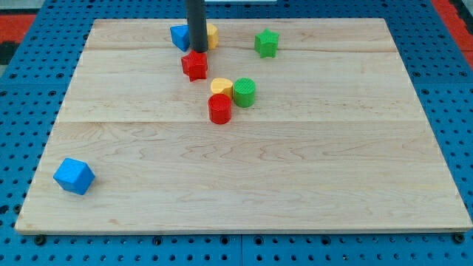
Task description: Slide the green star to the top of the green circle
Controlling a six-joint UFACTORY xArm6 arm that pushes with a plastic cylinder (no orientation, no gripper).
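Note:
The green star [267, 43] lies near the view's top, right of centre. The green circle [244, 92] stands lower down, near the board's middle, touching a yellow block [220, 85] on its left. My tip [197, 51] is at the view's top, left of the green star, just above the red star [195, 65]. The rod stands between a blue block [179, 36] and a yellow block [212, 35], partly hiding both.
A red cylinder [219, 108] sits just below the yellow block, left and below the green circle. A blue cube [74, 176] lies at the view's lower left. The wooden board [310, 170] rests on a blue pegboard.

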